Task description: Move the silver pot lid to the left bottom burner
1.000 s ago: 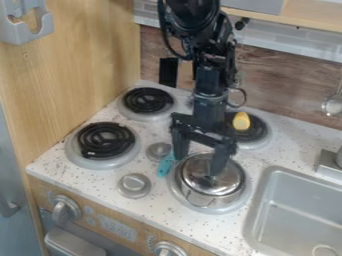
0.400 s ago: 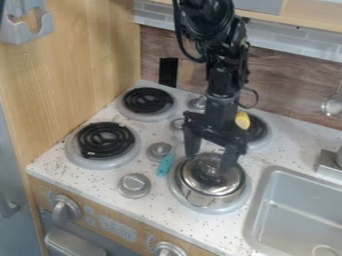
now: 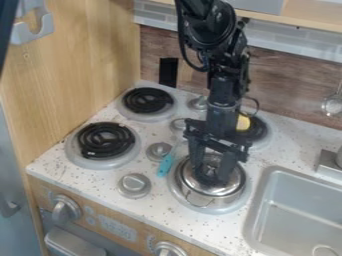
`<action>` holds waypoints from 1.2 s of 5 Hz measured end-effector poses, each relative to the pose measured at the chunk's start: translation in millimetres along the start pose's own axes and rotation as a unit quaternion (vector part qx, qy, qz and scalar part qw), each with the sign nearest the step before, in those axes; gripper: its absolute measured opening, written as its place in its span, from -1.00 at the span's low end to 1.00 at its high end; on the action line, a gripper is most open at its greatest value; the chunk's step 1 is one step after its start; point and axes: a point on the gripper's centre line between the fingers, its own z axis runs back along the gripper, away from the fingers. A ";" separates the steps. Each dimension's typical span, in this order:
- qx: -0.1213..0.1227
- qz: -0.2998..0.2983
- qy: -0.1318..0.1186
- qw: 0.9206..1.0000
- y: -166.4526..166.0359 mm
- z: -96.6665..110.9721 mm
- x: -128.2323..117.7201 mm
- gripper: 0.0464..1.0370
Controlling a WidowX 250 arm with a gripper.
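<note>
The shiny silver metal pot lid (image 3: 232, 186) is round, so it has no long axis; it lies level on the silver metal pot (image 3: 212, 201), its top facing up. The pot sits on the front right burner, and a thin wire loop on its side faces the front of the stove. The black two-finger end effector (image 3: 212, 172) points down over the lid's middle, partly open, its two fingers (image 3: 198, 155) standing apart; whether they grip the lid's knob, I cannot tell. The grey pan (image 3: 188, 194) under the pot reaches near the front edge of the white speckled counter (image 3: 157, 202), with a strip of counter between it and the rim of the grey sink (image 3: 250, 215). Toward the left, a turquoise-handled utensil (image 3: 165, 166) slants just beside the pan, and two round silver knobs (image 3: 134, 185) (image 3: 159, 151) stand between the pot and the front left burner, a black coil (image 3: 105, 140) in a grey ring. Counter surface runs in front of that burner. A yellow object (image 3: 244, 122) is at the back right burner.The shiny silver metal pot lid (image 3: 232, 186) is round, so it has no long axis; it lies about level on the silver metal pot (image 3: 212, 201), its top facing up. The pot sits on the front right burner, and a thin wire loop (image 3: 199, 205) on its side faces the front of the stove. The black two-finger end effector (image 3: 212, 172) points down over the lid's middle, partly open, its two fingers (image 3: 198, 155) standing apart; whether they grip anything there, I cannot tell. The round grey pan (image 3: 182, 194) under the pot reaches near the front edge of the white speckled counter (image 3: 157, 202), with a strip of counter between it and the rim of the grey sink (image 3: 248, 225). Toward the left, a turquoise-handled utensil (image 3: 165, 166) slants just beside the pan, and a large round silver knob (image 3: 134, 185) and a smaller one stand between the pot and the front left burner (image 3: 105, 140), a black coil in a grey ring. A yellow object (image 3: 244, 122) is at the back right burner.
</note>
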 end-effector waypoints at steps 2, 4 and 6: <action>0.005 0.001 -0.006 1.000 0.8 1.1 -2.1 -0.58; 0.000 0.004 -0.074 0.997 7.2 44.2 6.7 -0.61; 0.008 0.078 -0.102 0.992 61.9 86.4 -10.2 -0.61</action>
